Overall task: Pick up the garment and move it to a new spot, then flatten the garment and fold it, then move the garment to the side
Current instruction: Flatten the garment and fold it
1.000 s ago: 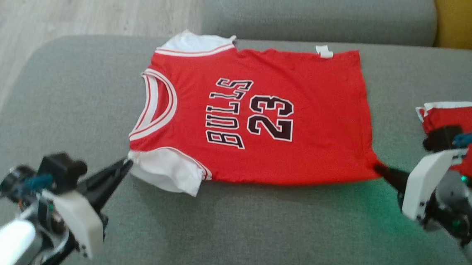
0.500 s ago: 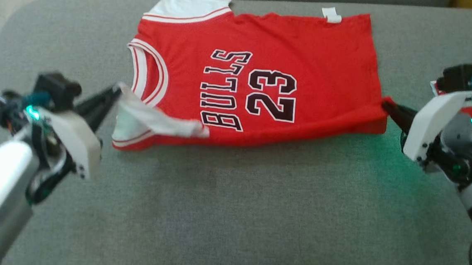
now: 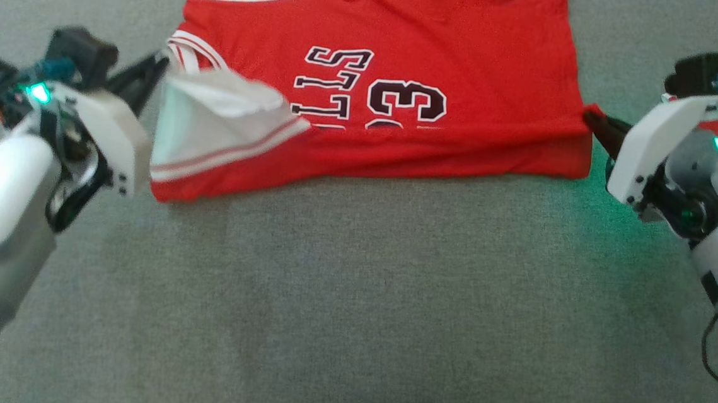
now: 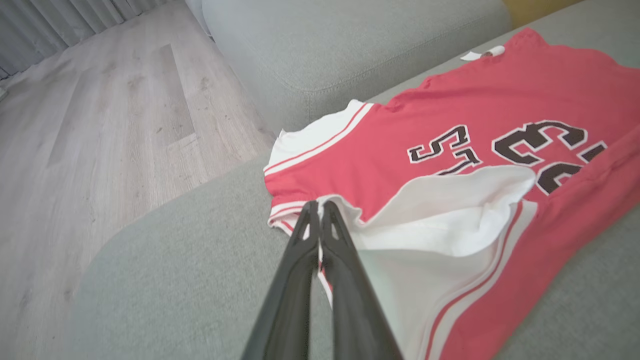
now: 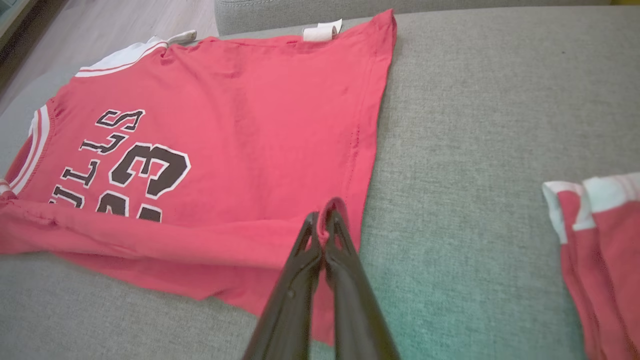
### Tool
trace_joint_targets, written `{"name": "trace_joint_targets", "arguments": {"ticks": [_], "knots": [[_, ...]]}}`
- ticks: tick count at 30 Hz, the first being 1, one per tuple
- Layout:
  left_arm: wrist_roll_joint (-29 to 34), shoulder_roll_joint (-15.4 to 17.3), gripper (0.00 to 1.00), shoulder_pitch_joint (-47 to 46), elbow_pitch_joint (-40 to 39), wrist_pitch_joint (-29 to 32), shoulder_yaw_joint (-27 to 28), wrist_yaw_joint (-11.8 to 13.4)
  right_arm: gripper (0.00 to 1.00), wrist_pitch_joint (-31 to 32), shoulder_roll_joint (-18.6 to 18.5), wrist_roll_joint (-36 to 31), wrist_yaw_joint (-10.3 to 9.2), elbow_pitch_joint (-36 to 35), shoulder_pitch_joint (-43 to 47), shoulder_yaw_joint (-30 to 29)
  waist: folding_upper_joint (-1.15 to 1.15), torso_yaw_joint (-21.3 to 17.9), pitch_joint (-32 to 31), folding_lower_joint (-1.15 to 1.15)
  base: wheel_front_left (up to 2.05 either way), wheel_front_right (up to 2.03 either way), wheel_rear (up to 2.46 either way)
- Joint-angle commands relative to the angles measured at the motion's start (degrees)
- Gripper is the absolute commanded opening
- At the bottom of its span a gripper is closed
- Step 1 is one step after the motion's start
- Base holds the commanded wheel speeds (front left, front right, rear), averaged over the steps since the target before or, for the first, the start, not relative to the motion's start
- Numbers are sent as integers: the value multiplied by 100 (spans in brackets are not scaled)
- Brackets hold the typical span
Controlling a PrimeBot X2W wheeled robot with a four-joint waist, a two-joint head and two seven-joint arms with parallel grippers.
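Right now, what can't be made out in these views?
- Head view: the jersey has its print's near half hidden under the folded-over white sleeve and near edge; its far edge is cut off by the top.
- Right wrist view: the second red garment runs off the right edge.
- Head view: left claw tips blurred.

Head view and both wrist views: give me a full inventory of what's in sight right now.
jersey: one, red with white sleeves and black print, spread on the seat, near edge folded over
second garment: one, red and white, on the seat to the right
sofa: one, grey, under both
floor: pale wood, beyond the sofa
left gripper: one, dark fingers, shut on the jersey's white sleeve
right gripper: one, dark fingers, shut on the jersey's hem corner
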Motion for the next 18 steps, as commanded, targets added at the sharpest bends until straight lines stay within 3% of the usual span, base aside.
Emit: {"name": "trace_joint_targets", "arguments": {"ticks": [1,12,13,14,18], "knots": [[44,185,0,-435,-40,-100,210,12,0,-92,-15,-33,-4,-91,-170,34,0,-27,50,0,0,0,0],[339,-268,0,-1300,1147,-1078,-82,30,0,-557,239,-38,-4,365,-639,333,0,-105,259,0,0,0,0],[382,-328,87,-1357,1266,-1208,-86,70,24,-751,236,-113,-4,469,-710,306,0,-97,266,0,0,0,0],[407,-388,100,-1404,1386,-1339,-77,117,100,-935,262,-178,-4,575,-769,283,0,-86,267,0,0,0,0],[452,-602,100,-1509,1802,-1818,-49,240,100,-1516,419,-271,-4,738,-885,291,0,-36,196,0,0,0,0]]}}
